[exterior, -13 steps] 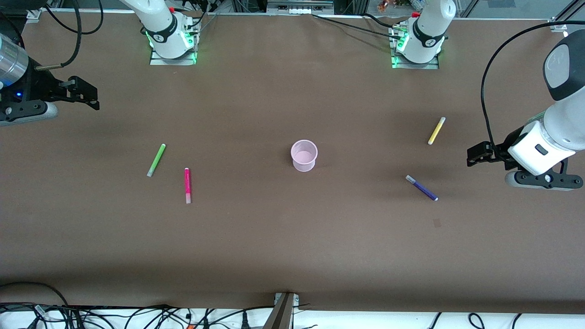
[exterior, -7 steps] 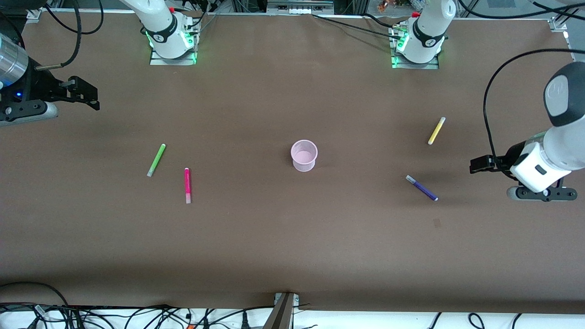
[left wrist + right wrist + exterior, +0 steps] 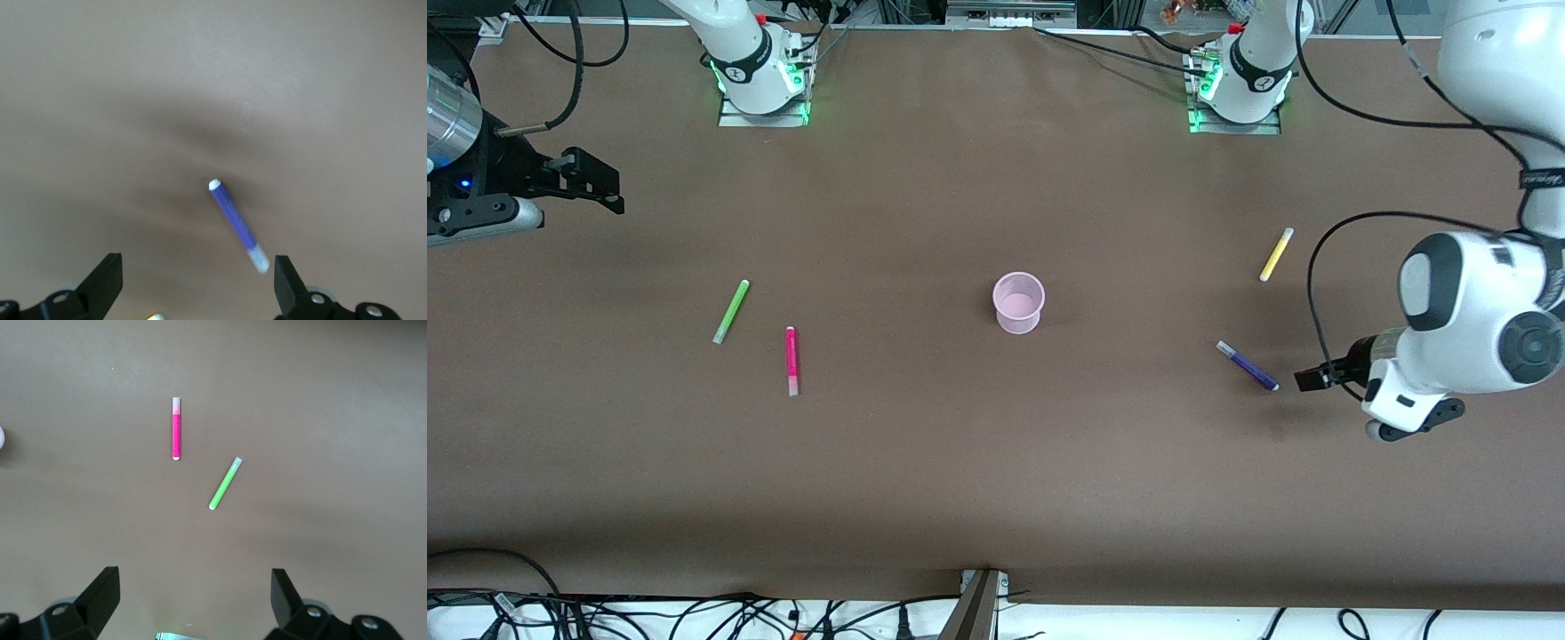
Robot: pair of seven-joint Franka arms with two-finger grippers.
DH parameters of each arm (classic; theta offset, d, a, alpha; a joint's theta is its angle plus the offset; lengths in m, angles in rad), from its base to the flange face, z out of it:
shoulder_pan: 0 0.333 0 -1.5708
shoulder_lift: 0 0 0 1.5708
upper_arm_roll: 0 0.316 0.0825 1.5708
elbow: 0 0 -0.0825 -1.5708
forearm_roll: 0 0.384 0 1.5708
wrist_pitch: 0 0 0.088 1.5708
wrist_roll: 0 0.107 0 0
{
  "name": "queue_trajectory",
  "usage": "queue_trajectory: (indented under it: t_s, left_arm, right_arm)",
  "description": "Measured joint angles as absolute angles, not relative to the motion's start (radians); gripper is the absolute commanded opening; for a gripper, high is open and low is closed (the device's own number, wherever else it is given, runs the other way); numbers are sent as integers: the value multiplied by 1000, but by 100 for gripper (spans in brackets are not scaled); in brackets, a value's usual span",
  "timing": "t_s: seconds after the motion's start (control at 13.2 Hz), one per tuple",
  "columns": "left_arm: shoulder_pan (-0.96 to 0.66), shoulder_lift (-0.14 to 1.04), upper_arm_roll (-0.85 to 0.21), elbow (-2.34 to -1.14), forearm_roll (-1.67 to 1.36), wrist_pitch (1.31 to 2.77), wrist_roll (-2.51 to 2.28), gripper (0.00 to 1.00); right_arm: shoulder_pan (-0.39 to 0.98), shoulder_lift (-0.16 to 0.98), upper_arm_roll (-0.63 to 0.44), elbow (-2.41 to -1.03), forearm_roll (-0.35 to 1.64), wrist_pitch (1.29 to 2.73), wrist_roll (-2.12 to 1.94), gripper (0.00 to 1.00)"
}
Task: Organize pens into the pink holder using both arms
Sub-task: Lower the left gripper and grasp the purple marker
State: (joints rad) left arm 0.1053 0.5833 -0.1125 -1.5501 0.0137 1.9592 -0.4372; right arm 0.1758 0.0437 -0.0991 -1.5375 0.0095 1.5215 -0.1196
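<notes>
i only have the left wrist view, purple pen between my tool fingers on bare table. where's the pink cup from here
Observer: The pink holder stands mid-table, past the purple pen toward the right arm's end, a little farther from the front camera.
Operator: anything in it yet
Observer: No. The yellow pen, green pen and magenta pen all lie flat on the table too.
Operator: what's the other arm doing
Observer: The right tool waits, open, at its own end; the green and magenta pens lie nearer the front camera than the spot it is over.
Operator: am i over the pen
Observer: Not quite. The left tool, open, sits just beside the pen's purple end, toward the left arm's end.
</notes>
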Motion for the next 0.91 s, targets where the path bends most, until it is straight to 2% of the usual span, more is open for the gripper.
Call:
queue_trajectory:
  t_s: [0.23,0.6,0.68,0.91]
  left_arm:
    - [103,620,-118,-1643,14,2099,-634,100]
    - [95,671,-123,-1691,14,2209,-746,100]
    - [94,675,-123,-1704,14,2232,-749,97]
    - [94,678,-123,-1739,14,2275,-757,74]
  right_arm:
    - [176,44,-99,-1536,11,1521,-120,100]
    - [176,44,-99,-1536,11,1520,-120,100]
    - [176,44,-99,-1536,11,1520,-120,100]
    - [176,44,-99,-1536,11,1518,-120,100]
